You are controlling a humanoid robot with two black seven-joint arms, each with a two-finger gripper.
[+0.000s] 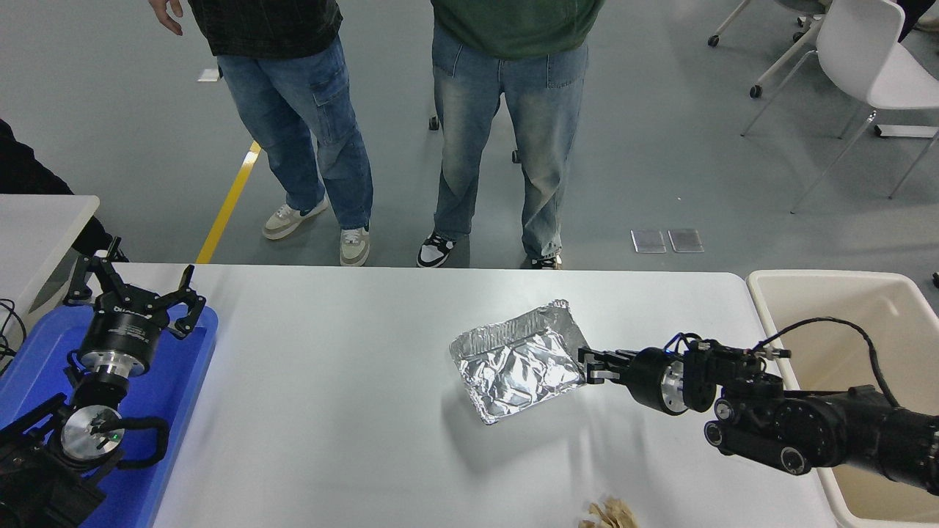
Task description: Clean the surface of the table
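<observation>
1. Tabletop (330,411) — wide white-grey surface filling the lower middle of the view; landmark for the entries below.
2. Foil tray (519,361) — crumpled aluminium container, right of the tabletop's centre, tilted, its shadow cast on the tabletop below it.
3. Right gripper (589,364) — reaches in from the tabletop's right side, fingers pinched on the foil tray's right edge.
4. Crumpled brown paper (607,513) — at the tabletop's near edge.
5. Beige bin (843,308) — just beyond the tabletop's right end.
6. Left gripper (136,290) — fingers spread, over the blue tray (183,389) at the tabletop's left end.
7. Two persons (506,125) — standing past the tabletop's far edge.
</observation>
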